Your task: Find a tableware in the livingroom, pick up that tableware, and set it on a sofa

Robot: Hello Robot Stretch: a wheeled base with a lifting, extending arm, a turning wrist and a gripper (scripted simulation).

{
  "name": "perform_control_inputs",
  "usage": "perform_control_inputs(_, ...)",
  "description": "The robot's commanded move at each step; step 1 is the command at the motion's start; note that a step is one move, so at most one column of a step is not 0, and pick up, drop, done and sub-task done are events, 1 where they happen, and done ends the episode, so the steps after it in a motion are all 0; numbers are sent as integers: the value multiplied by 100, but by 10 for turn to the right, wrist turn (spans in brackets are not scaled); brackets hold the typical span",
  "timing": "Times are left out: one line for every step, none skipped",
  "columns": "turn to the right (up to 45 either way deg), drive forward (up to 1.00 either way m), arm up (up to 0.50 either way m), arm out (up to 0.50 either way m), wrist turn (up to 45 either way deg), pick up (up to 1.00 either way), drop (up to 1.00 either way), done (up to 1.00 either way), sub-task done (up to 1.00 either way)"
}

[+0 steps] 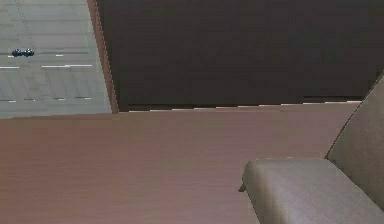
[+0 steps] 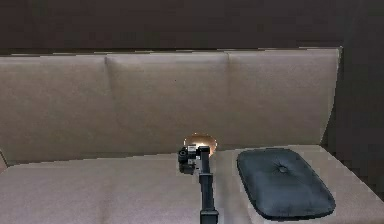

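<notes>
A beige sofa (image 2: 120,100) spans the arm side view, with a tall backrest and a wide seat. My arm rises from the bottom edge, and the gripper (image 2: 188,157) is over the seat near the foot of the backrest. A small round brown thing (image 2: 200,140), perhaps a bowl, sits right at the gripper's far end against the backrest. I cannot tell whether the gripper holds it or whether it rests on the sofa.
A dark grey cushion (image 2: 285,181) lies on the seat just right of the arm. In the forward view, a beige upholstered seat (image 1: 320,185) fills the bottom right, a dark wall (image 1: 240,50) stands ahead, and a pale panelled surface (image 1: 50,60) is at the left. Brown floor (image 1: 130,165) lies open between.
</notes>
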Motion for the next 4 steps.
perform_control_inputs(0, 0, -32, 0, 0, 0, 0, 0, 0)
perform_control_inputs(0, 0, 0, 0, 0, 0, 100, 0, 0)
perform_control_inputs(0, 0, 10, 0, 0, 0, 0, 0, 0)
perform_control_inputs(0, 0, 0, -8, 0, 0, 0, 0, 0)
